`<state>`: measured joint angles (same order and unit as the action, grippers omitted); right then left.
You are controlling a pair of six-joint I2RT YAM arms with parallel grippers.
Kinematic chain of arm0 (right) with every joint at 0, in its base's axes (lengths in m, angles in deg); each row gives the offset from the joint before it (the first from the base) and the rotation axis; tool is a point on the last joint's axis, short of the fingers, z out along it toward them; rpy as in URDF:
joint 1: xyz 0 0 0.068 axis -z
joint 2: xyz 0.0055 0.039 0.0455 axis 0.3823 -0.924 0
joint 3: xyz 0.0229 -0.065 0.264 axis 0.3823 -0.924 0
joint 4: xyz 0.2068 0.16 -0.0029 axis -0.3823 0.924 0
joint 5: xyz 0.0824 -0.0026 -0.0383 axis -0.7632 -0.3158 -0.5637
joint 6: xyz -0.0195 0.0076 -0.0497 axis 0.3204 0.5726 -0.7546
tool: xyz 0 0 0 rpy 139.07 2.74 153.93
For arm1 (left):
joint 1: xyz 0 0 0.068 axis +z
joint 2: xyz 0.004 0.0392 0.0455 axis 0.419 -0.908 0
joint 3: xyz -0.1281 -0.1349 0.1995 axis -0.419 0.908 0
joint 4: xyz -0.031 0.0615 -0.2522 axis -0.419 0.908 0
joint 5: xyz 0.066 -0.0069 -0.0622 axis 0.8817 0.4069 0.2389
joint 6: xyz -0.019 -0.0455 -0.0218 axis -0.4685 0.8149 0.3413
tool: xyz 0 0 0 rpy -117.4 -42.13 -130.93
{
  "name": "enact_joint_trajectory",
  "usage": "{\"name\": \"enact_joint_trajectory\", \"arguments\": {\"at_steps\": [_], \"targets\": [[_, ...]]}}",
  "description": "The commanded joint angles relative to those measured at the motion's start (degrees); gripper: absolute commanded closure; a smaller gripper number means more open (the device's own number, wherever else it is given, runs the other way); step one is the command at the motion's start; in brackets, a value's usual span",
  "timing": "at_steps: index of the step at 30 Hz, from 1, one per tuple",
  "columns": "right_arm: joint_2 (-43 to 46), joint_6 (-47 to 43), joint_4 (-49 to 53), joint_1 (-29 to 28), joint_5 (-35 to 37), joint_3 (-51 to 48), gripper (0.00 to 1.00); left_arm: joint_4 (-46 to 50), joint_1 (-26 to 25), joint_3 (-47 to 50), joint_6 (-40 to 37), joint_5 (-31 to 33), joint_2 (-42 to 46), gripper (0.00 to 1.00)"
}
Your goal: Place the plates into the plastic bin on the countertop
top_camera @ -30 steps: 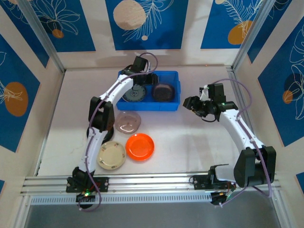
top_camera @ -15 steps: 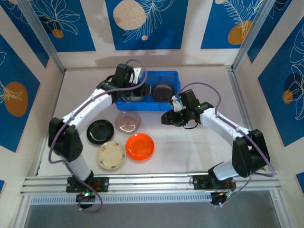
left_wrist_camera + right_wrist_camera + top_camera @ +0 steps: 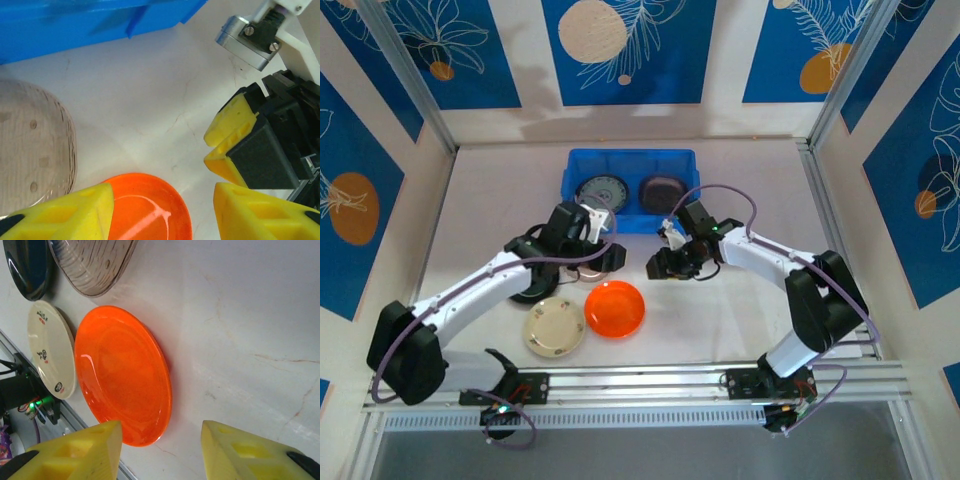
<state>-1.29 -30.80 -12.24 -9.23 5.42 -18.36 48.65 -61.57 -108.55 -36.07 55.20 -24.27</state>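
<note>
Two plates in plastic bin; four on bench: orange plate, cream plate, black plate, smoky plate. Left end effector, right end effector released.

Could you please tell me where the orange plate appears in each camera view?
Top view: the orange plate, lower middle, right of the cream plate.
Left wrist: the plate, bottom edge, left of centre.
Right wrist: the plate, left of centre.
Shared landmark: the cream plate beside it, in the top and right wrist views.
</note>
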Motion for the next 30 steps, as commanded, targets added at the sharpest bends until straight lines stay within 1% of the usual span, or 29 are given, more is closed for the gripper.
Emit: {"name": "enact_joint_trajectory", "arguments": {"at_steps": [1, 5, 8, 11, 14, 20, 30], "targets": [[-1.1, -1.5, -1.4, -0.4, -2.5, 0.5, 0.53, 0.8, -0.4, 1.5, 1.4, 0.5, 2.4, 0.44], [-2.6, -1.4, -3.5, -0.6, -4.9, -0.1, 0.54, 2.1, -0.7, 3.0, 1.4, 0.2, 3.2, 0.44], [-3.8, -1.0, -5.4, -0.7, -6.8, -0.8, 0.54, 3.3, -0.7, 3.3, 1.0, 1.3, 3.3, 0.44], [-5.1, -0.8, -5.7, -0.7, -7.3, -0.7, 0.54, 1.8, -0.7, 5.0, 2.3, 1.2, 4.3, 0.44], [-6.2, -0.7, -6.3, -0.7, -8.0, -0.6, 0.58, 0.5, -0.7, 6.8, 3.6, 1.4, 5.0, 0.44], [-10.3, -1.4, -4.3, -1.3, -9.5, 0.6, 0.63, -0.1, -0.8, 8.4, 4.4, 1.8, 5.7, 0.45], [-15.6, -1.8, -4.5, -3.8, -13.0, 0.9, 0.65, -2.3, -0.8, 9.9, 5.1, 2.3, 4.7, 0.45]]}}
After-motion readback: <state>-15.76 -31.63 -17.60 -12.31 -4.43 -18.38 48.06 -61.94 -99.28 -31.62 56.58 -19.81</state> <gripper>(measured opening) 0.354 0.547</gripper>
